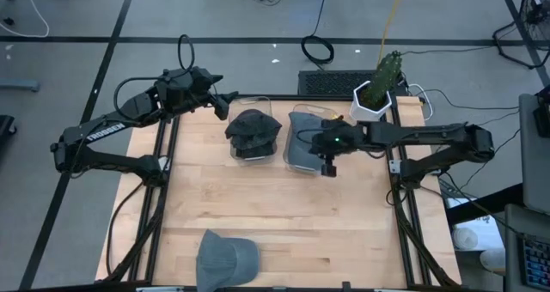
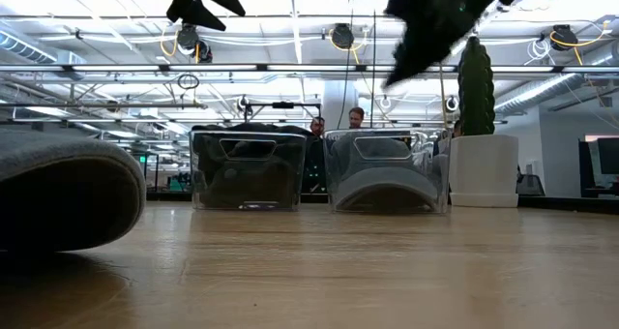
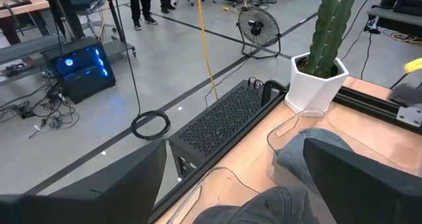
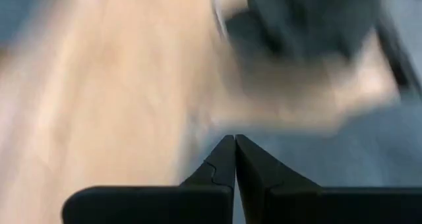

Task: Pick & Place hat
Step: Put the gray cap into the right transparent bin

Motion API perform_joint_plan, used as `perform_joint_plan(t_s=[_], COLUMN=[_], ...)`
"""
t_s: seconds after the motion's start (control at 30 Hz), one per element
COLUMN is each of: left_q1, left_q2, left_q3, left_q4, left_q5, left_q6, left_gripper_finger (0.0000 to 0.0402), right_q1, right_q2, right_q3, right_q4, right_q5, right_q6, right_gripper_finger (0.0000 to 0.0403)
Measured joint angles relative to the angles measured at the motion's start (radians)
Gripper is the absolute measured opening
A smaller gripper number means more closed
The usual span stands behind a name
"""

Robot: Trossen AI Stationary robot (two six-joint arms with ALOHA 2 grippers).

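A dark hat (image 1: 253,130) sits piled in the left clear bin (image 2: 247,169), its crown rising above the rim. A grey hat (image 1: 302,142) lies inside the right clear bin (image 2: 387,169). Another grey hat (image 1: 226,258) rests flat on the table by the near edge and looms at the left of the low view (image 2: 68,189). My left gripper (image 1: 229,106) hovers open just beyond the dark hat's far-left side; its wrist view (image 3: 234,151) looks over that hat (image 3: 277,207). My right gripper (image 1: 328,166) is shut (image 4: 235,141), raised above the right bin's near rim.
A cactus in a white pot (image 1: 376,93) stands at the far right corner, beside the right bin. A black grille (image 3: 224,118) lies past the far edge. Bare wood (image 1: 284,215) stretches between the bins and the near hat. People stand in the room behind.
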Motion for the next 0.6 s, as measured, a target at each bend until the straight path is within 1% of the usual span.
perform_joint_plan(t_s=[0.1,0.17,0.43,0.5,0.57,0.6], left_q1=[-0.001,0.000,0.000,0.000,0.000,-0.001], left_q2=[0.000,0.000,0.000,0.001,0.000,-0.001], left_q3=[0.000,0.000,0.000,0.000,0.000,0.000], left_q4=[0.000,0.000,0.001,0.038,0.089,0.091], left_q5=[0.001,0.001,0.001,0.001,0.015,0.039], left_q6=[0.000,0.000,0.000,-0.023,-0.092,-0.132], left_gripper_finger=[0.0365,0.0365,0.0365,0.0365,0.0365,0.0365], right_q1=[0.024,0.045,0.127,0.140,0.152,0.157], right_q2=[-0.055,-0.098,-0.260,-0.291,-0.317,-0.327], right_q3=[-0.027,-0.070,-0.246,-0.291,-0.331,-0.353], right_q4=[0.128,0.193,0.556,0.654,0.723,0.752], right_q5=[-0.073,-0.092,-0.099,-0.098,-0.098,-0.099], right_q6=[0.012,0.019,0.045,0.048,0.046,0.045], right_gripper_finger=[0.0000,0.0000,0.0000,0.0006,0.0022,0.0033])
